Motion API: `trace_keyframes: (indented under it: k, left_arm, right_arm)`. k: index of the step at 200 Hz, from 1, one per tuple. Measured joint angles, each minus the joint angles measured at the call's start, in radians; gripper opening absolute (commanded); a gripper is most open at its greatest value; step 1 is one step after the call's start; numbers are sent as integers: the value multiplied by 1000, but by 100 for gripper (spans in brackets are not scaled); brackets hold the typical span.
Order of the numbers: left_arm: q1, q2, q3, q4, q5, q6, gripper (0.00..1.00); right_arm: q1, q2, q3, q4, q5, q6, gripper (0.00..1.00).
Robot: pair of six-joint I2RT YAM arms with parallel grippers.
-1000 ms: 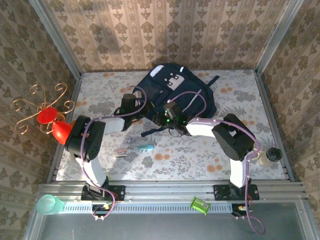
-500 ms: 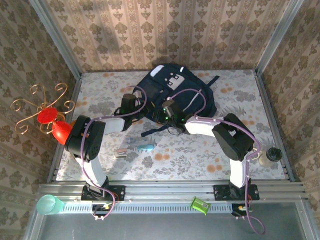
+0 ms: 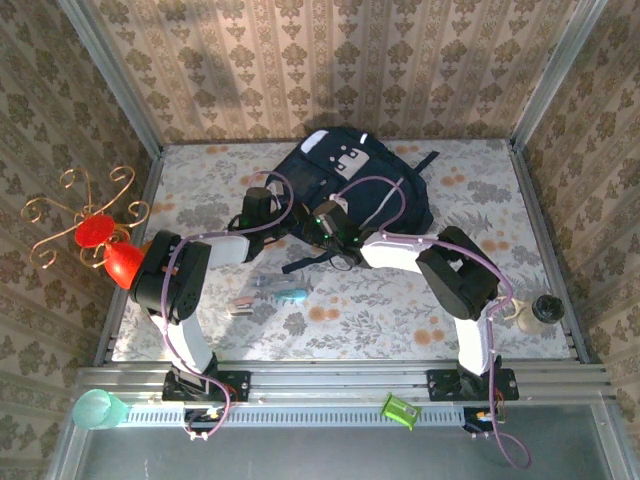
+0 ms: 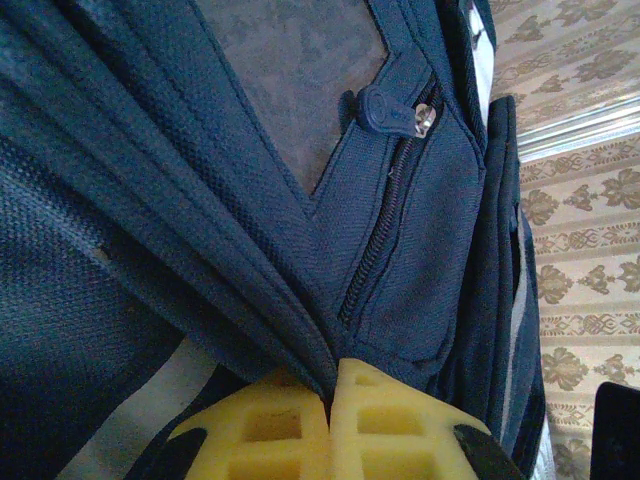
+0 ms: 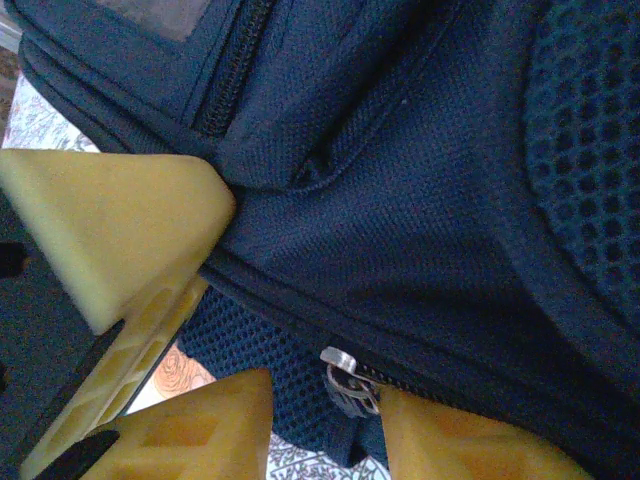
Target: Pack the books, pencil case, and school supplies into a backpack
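Now, left gripper (image 4: 330, 400) pinches backpack (image 4: 420, 200) fabric tight; right gripper (image 5: 322, 400), jaws half-parted and holding nothing, straddles its zip pull (image 5: 350, 388). It should clamp squarely first.

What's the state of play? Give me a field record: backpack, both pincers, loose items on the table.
backpack: dark navy backpack, lying at the far middle of the table
left pincer: left pincer shut, pinching a fold of the backpack's fabric
right pincer: right pincer open at the backpack, jaws apart with a metal zip pull between them; contact unclear
loose items: teal-handled tool lying on the table, on the near side of the backpack
packing: not finished
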Motion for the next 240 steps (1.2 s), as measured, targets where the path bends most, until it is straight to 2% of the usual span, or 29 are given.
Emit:
trace_keyframes:
  k: [28, 57, 120, 189, 240]
  left_arm:
    - [-1, 0, 0, 0, -2, -6, 0]
    - [-1, 0, 0, 0, -3, -8, 0]
    - [-1, 0, -4, 3, -2, -11, 0]
    - [2, 0, -10, 3, 12, 18, 0]
    - [29, 0, -10, -9, 60, 59, 0]
  right_arm:
    - [4, 11, 2, 2, 29, 0, 27]
    - [5, 17, 2, 3, 55, -2, 14]
    - [5, 10, -63, 109, 58, 8, 0]
    - [-8, -71, -166, 136, 5, 26, 0]
    - [-33, -161, -229, 56, -47, 33, 0]
